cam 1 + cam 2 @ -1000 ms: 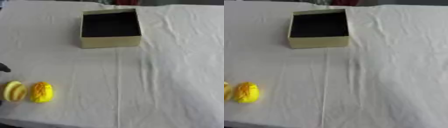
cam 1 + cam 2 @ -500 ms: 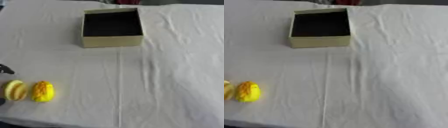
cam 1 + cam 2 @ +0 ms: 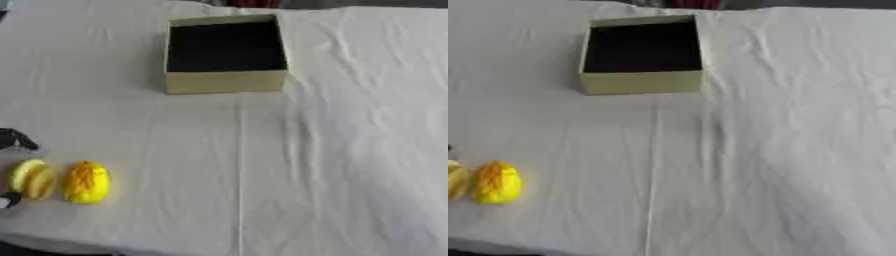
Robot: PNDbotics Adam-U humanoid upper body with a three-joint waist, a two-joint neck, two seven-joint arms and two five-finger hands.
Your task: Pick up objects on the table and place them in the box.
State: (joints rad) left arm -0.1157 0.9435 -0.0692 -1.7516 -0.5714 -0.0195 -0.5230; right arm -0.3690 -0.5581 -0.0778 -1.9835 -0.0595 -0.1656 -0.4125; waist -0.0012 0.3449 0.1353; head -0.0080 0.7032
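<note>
An open tan cardboard box (image 3: 226, 81) with a dark inside stands at the far middle of the table. Two yellow objects lie near the front left: a pale yellow rounded piece (image 3: 31, 179) and, to its right, a brighter yellow egg-shaped one with an orange streak (image 3: 86, 182). Only the tips of my left hand (image 3: 14, 139) show at the left edge. One black fingertip is just above the pale piece, and a second tip (image 3: 7, 200) shows below it. They stand apart and touch neither object. My right hand shows in no view.
A wrinkled white cloth (image 3: 332, 150) covers the whole table, with a long crease running from the box toward the front. The table's front edge shows as a dark strip at the bottom left (image 3: 35, 250).
The black fingertip at the left edge has come down slightly toward the pale yellow piece. The box and both yellow objects have not moved.
</note>
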